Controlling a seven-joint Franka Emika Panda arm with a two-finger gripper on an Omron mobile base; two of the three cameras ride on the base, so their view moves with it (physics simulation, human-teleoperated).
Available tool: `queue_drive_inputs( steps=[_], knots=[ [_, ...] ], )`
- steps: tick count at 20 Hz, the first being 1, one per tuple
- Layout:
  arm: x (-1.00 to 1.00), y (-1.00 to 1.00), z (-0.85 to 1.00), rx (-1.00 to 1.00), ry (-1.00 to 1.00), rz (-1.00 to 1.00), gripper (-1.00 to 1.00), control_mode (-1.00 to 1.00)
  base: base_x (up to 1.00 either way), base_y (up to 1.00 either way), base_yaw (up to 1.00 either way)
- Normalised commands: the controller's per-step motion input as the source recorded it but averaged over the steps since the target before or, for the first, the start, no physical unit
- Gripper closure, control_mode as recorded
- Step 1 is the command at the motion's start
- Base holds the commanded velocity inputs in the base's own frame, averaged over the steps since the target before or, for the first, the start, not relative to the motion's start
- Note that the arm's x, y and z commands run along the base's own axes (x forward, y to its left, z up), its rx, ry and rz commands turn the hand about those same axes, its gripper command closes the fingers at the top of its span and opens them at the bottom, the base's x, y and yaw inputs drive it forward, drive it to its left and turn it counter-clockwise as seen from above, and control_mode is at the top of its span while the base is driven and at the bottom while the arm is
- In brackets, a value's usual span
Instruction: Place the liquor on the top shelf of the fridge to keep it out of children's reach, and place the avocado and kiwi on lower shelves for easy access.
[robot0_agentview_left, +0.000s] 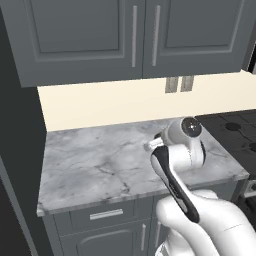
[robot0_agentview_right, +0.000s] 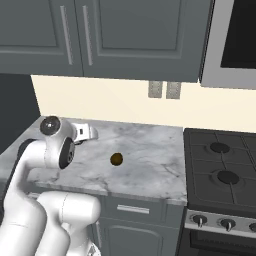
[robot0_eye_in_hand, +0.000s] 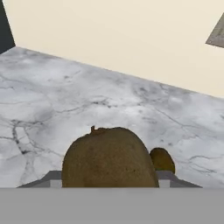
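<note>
My gripper (robot0_eye_in_hand: 109, 177) is shut on a large brown rough-skinned fruit (robot0_eye_in_hand: 108, 157) with a small stem nub, which looks like the kiwi. It hangs just above the marble counter (robot0_eye_in_hand: 65, 100). A smaller, darker brown fruit (robot0_eye_in_hand: 162, 159), apparently the avocado, lies mid-counter (robot0_agentview_right: 116, 159), to the right of the held fruit. From the base views the white hand (robot0_agentview_right: 86, 132) (robot0_agentview_left: 156, 144) hovers over the counter and covers the held fruit. The liquor, the top shelf and the lower shelves are out of view.
A tall dark panel (robot0_agentview_left: 17, 150), possibly the fridge's side, bounds the counter's left end. Dark grey cabinets (robot0_agentview_left: 135, 35) hang above, and a cream wall with an outlet (robot0_agentview_right: 164, 90) stands behind. A black stove (robot0_agentview_right: 222, 165) adjoins the counter on the right.
</note>
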Motion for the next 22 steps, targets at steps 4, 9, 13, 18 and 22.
queue_drive_inputs(
  steps=[4,9,13,18,22],
  knots=[
    [-0.79,-0.39,1.00,0.00,-0.28,-0.07,1.00,-1.00,0.00,0.00,0.00],
    [-0.80,-0.50,0.95,0.00,-0.19,-0.06,1.00,-1.00,0.00,0.00,0.00],
    [-0.80,-0.41,0.56,0.00,-0.09,-0.06,1.00,-1.00,0.00,0.00,0.00],
    [-0.46,-0.07,0.00,-0.01,0.00,-0.01,1.00,-1.00,0.00,0.00,0.00],
    [-0.18,0.00,0.07,-0.02,0.00,0.00,1.00,-1.00,0.00,0.00,0.00]
  ],
)
